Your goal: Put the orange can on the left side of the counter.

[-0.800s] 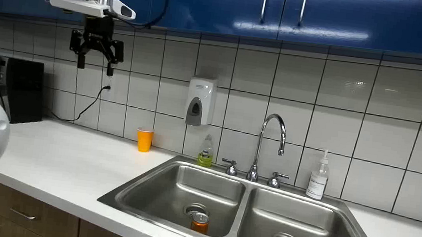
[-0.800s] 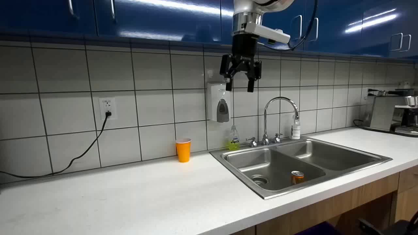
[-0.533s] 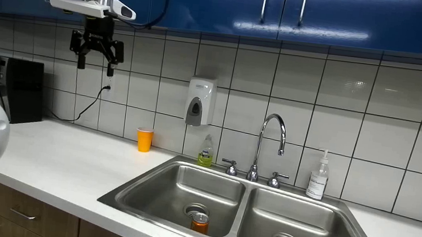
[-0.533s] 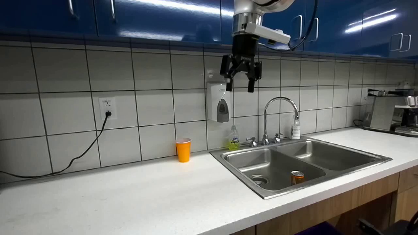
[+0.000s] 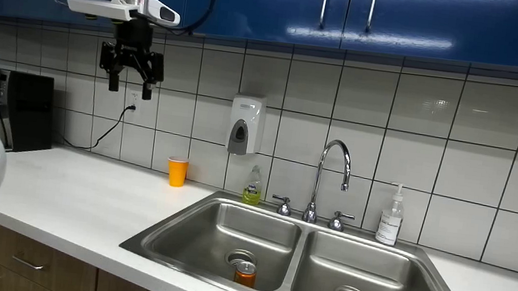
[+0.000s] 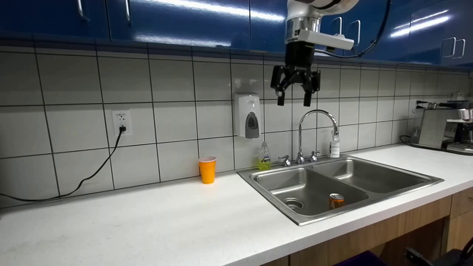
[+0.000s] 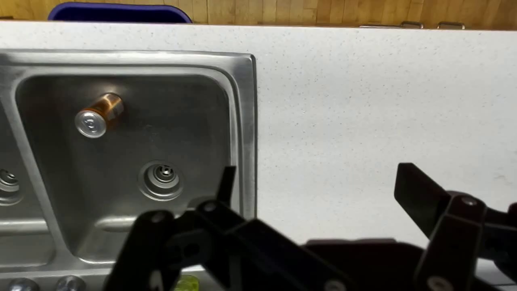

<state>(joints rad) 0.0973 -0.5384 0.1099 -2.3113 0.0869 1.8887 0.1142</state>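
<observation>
The white counter (image 6: pixel 147 229) runs along the tiled wall (image 5: pixel 478 172); left and right are told here as one faces this wall. Left of the steel sink (image 5: pixel 295 261), a wide stretch of counter reaches from the front edge to the back edge and continues until the dark appliance (image 5: pixel 28 110). Between the sink and the front edge lies only a narrow strip. On the right part, in an exterior view, a metal machine (image 6: pixel 436 127) stands near the back edge. The sink has a right basin (image 5: pixel 359 256) and a left basin (image 5: pixel 198 237), each with its drain (image 5: pixel 236 256).

The gripper (image 6: pixel 294 101) hangs high above the counter; its jaws are wide apart, and in the wrist view the sink's left rim and the counter's surface show between them. A white dispenser (image 5: pixel 246 124) is fixed on the wall, above the back edge. The pump bottle (image 5: pixel 388 225) stands at the sink's back right corner; how full it is, I cannot tell. The orange-yellow cup (image 6: pixel 207 170) stands upright by the back edge, left of the sink; its content is hidden. The soap bottle (image 5: pixel 252 189), with yellow-green liquid, stands at the sink's back rim. Smallest is the orange can (image 5: pixel 245 276), upright in the left basin, toward the counter's front edge, apart from the drain and nearer to the divider than to the left wall.
</observation>
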